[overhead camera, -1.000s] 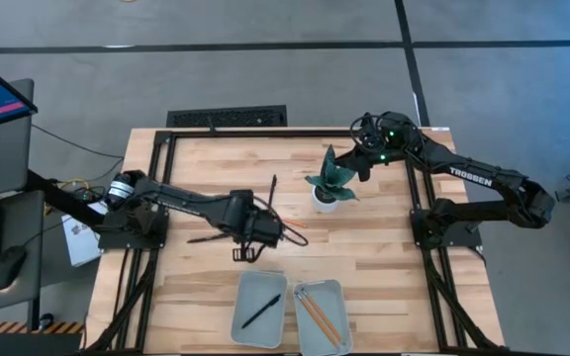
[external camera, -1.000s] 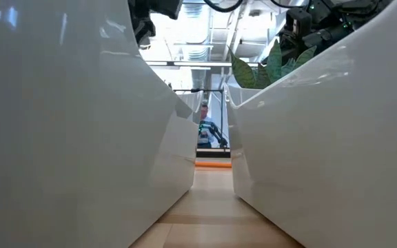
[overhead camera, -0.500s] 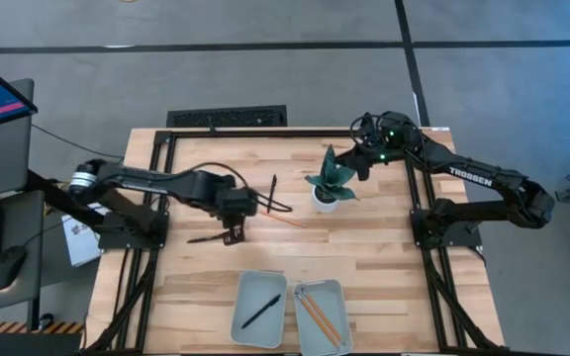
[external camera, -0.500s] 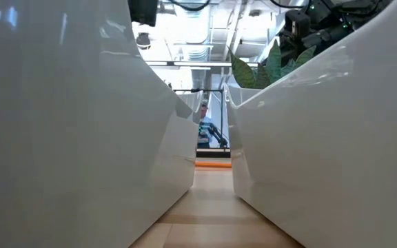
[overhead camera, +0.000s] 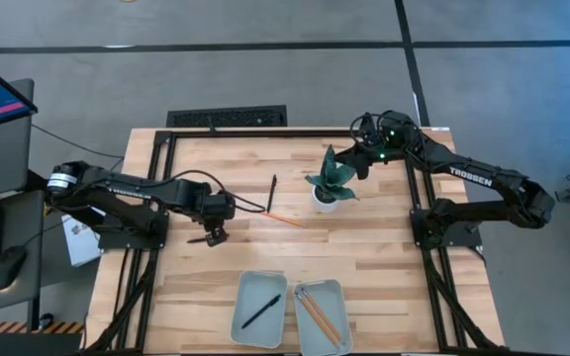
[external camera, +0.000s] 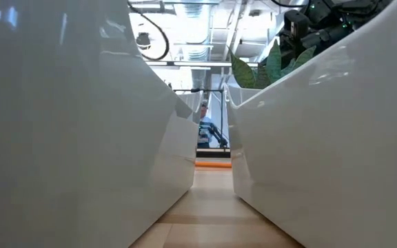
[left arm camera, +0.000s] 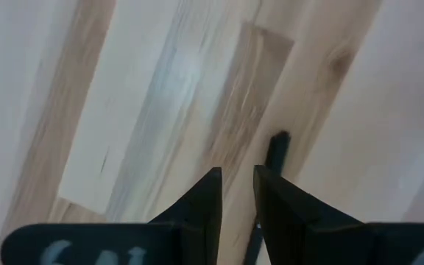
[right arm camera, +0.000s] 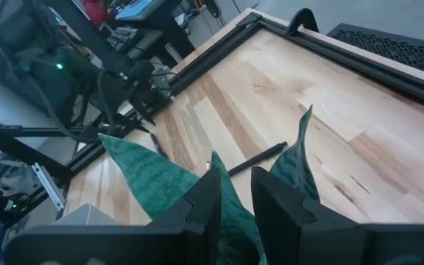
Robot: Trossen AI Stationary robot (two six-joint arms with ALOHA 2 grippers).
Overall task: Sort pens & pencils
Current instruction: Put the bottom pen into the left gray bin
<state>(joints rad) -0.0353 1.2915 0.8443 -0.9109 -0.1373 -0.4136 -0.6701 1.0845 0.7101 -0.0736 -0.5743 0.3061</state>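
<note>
Pens look light, stiff and slick, likely to roll, so pinch mid-shaft. One pen lies centre-left under the left gripper, its fingers narrowly parted and empty. The right gripper, likewise empty, hovers by the plant, upper right.

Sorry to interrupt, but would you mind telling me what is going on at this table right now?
Two dark robot arms are sorting pens and pencils into two pale grey trays. The left tray holds one black pen, the right tray two orange pencils. The left gripper hangs low over a black pen on the wooden table, fingers close together. Another black pen and an orange pencil lie loose. The right gripper waits by the potted plant.
</note>
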